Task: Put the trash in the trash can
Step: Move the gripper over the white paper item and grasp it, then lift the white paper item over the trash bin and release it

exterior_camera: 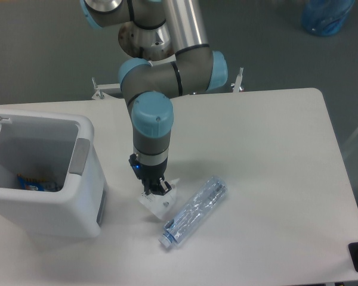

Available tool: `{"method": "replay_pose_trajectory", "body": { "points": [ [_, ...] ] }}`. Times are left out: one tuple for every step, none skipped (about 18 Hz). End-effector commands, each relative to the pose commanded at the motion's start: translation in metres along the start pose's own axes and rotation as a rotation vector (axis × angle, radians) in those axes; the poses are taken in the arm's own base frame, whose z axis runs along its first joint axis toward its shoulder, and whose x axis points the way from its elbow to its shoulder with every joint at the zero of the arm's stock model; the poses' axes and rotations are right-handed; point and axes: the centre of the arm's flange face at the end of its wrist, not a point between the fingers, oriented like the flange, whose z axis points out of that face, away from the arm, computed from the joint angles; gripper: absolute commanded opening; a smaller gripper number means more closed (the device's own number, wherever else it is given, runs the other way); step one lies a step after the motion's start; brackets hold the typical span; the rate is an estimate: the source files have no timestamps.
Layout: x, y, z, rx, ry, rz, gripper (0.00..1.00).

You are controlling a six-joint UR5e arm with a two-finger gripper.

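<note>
White tabletop fills your view, with grey floor behind it. Nearest the camera, just right of the claw (156,190) and below it, lies the crushed bottle (193,211), cap end toward you, its clear bluish plastic showing no label. Your claw points straight down with its fingers drawn together on the small wrapper (157,199), which looks pinched at its top edge (how firm the hold is, you cannot tell from here). Dark print shows on the wrapper, but none of it is legible. Well to the claw's left stands the bin (83,196), open at the top, with something blue and orange at its bottom. Watch the lift: a thin pinch on slick film could let the wrapper slip out, and its trailing edge, close to the bottle, may drag the bottle along.
</note>
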Motion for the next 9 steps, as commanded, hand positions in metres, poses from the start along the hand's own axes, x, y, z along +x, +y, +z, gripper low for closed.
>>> {"method": "replay_pose_trajectory", "body": {
  "points": [
    [0.000, -0.003, -0.004, 0.022, 0.003, 0.001, 0.00],
    [-0.001, -0.008, -0.015, 0.056, -0.003, 0.002, 0.00],
    [0.000, -0.013, -0.028, 0.093, -0.009, -0.004, 0.00],
    [-0.004, -0.016, -0.041, 0.127, -0.020, -0.021, 0.00],
    [-0.008, -0.019, -0.052, 0.153, -0.030, -0.038, 0.00],
    [-0.012, -0.022, -0.061, 0.178, -0.036, -0.055, 0.00],
    [-0.016, -0.026, -0.072, 0.210, -0.042, -0.067, 0.00],
    [-0.021, -0.027, -0.088, 0.251, -0.054, -0.087, 0.00],
    [-0.024, -0.027, -0.104, 0.294, -0.059, -0.105, 0.00]
  ]
}}
